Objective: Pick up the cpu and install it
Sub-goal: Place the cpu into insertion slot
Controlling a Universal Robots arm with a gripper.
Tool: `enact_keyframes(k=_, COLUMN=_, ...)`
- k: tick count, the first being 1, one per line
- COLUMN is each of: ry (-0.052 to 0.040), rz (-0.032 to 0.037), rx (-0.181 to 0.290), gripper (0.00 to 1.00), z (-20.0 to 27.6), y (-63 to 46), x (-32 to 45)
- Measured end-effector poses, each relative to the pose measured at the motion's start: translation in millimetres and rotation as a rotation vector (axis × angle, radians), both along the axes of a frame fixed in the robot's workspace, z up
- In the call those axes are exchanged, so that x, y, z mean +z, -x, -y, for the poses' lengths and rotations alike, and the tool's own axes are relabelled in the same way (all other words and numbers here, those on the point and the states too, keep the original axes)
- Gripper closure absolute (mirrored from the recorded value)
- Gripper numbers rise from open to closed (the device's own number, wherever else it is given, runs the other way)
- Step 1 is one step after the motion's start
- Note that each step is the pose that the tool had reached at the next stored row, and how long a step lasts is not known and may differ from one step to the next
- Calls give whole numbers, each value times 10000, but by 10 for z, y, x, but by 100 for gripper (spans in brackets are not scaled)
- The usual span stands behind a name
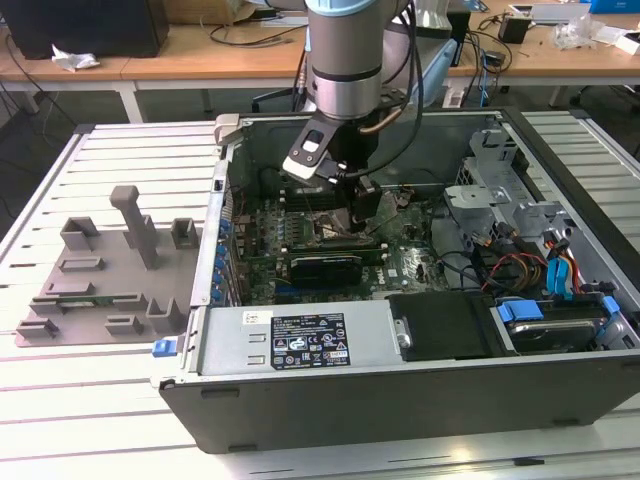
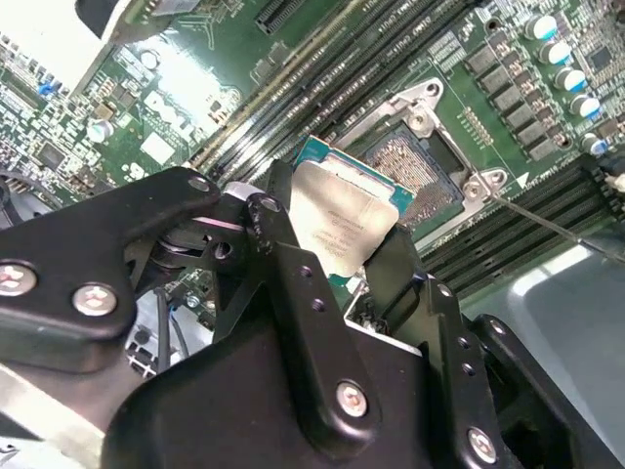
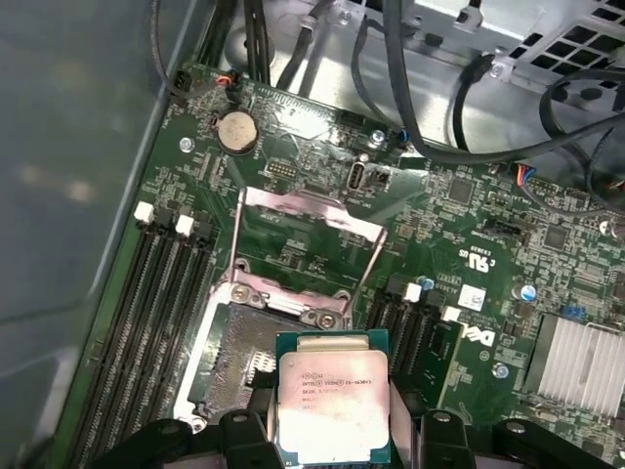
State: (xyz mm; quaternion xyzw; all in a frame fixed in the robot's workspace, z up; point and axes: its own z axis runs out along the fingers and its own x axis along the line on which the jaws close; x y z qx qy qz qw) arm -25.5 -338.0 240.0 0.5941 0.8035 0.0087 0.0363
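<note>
The cpu [image 3: 334, 396] is a thin square chip with a shiny silver top and a green rim. My gripper [image 3: 332, 430] is shut on it, one black finger on each side, and it shows in both wrist views, cpu [image 2: 339, 223] included. It hangs just above the open socket [image 2: 415, 174] on the green motherboard [image 3: 459, 244], partly over the socket's edge. The socket's metal load frame [image 3: 303, 249] is swung open. In the exterior view my gripper [image 1: 352, 205] is lowered inside the computer case [image 1: 400, 330], over the board.
A grey moulded tray [image 1: 105, 275] with upright posts lies at the exterior view's left of the case. Inside the case are a long black card [image 1: 325, 268], memory slots [image 3: 161, 293], a heatsink [image 3: 576, 362], loose cables [image 1: 520, 265] and a drive cage [image 1: 490, 185].
</note>
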Motion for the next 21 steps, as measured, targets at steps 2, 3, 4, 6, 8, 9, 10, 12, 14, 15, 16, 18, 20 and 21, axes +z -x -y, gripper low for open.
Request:
enact_keyframes(k=2, ry=-1, rz=0, rx=-79, gripper=45, z=-29, y=0, x=-2)
enact_keyframes(k=3, ry=0, rz=0, rx=-110, gripper=45, z=-39, y=0, x=-2)
enact_keyframes(k=4, ry=0, rz=0, rx=-144, gripper=45, z=-48, y=0, x=-3)
enact_keyframes(k=6, ry=-1, rz=0, rx=-226, gripper=45, z=-62, y=0, x=-6)
enact_keyframes(k=8, ry=0, rz=-1, rx=-694, gripper=45, z=-63, y=-1, x=-14)
enact_keyframes(k=9, ry=0, rz=0, rx=-1081, gripper=45, z=-63, y=0, x=-20)
enact_keyframes(k=10, ry=0, rz=0, rx=-1263, gripper=45, z=-63, y=0, x=-23)
enact_keyframes(k=12, ry=0, rz=0, rx=-1770, gripper=45, z=-63, y=0, x=-33)
enact_keyframes(k=14, ry=0, rz=0, rx=-2082, gripper=45, z=-63, y=0, x=-40)
enact_keyframes(k=15, ry=2, rz=-1, rx=-2241, gripper=45, z=-65, y=0, x=-43)
enact_keyframes(k=16, ry=1, rz=-1, rx=-2304, gripper=45, z=-85, y=0, x=-47)
enact_keyframes(k=18, ry=0, rz=0, rx=-2339, gripper=45, z=-165, y=0, x=-54)
enact_keyframes(k=20, ry=0, rz=0, rx=-2616, gripper=45, z=-169, y=-1, x=-65)
enact_keyframes(k=21, ry=0, rz=0, rx=-2748, gripper=45, z=-170, y=-1, x=-71)
